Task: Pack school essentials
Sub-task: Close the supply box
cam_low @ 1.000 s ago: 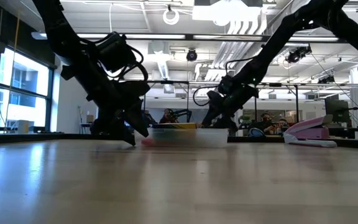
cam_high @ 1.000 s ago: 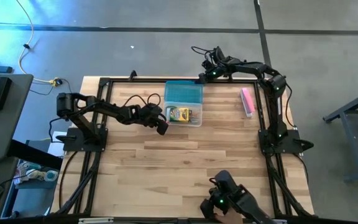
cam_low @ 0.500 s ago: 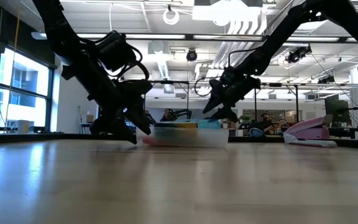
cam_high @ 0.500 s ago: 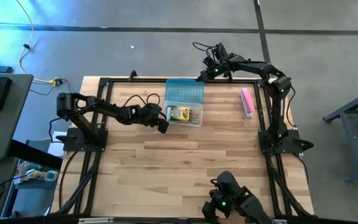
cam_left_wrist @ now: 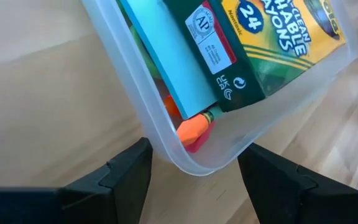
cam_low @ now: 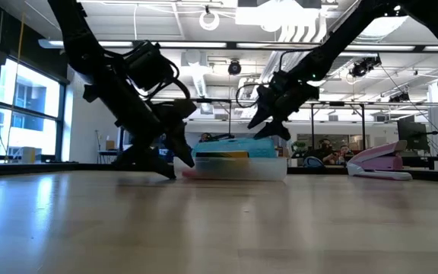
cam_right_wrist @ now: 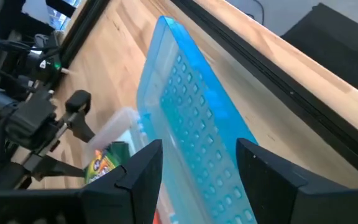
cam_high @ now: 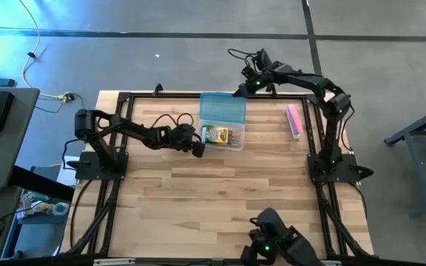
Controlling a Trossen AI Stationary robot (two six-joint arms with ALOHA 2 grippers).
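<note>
The right jaws (cam_high: 239, 91) are part open around the far edge of the blue lid (cam_high: 222, 108), not yet clamped on it, and the lid stands open, leaning back behind the box (cam_high: 235, 142); from the right wrist the lid (cam_right_wrist: 197, 118) runs straight out between the two fingers, its front edge slanting down toward the box. The left jaws (cam_high: 197, 148) stand spread at the box's near left corner, low on the desk (cam_high: 198, 199), one finger either side of the rounded corner (cam_left_wrist: 194, 163) without pinching it, so they look to be bracing the box rather than carrying it. Inside, the crayon pack (cam_left_wrist: 272, 43) lies against the wall, the note pad (cam_left_wrist: 166, 56) is beside it, and a pencil's eraser end (cam_left_wrist: 194, 129) is pressed into the corner; the other pieces I can't make out from here. The pink bar (cam_high: 294, 120) sits well apart on the right side of the desk. To my eye the packing itself is finished and the closing is under way. The next move calls for swinging the lid flat, squaring its edges to the rim, and pressing it down while the left arm keeps the box from sliding; a skewed lid would catch on the crayon pack.
</note>
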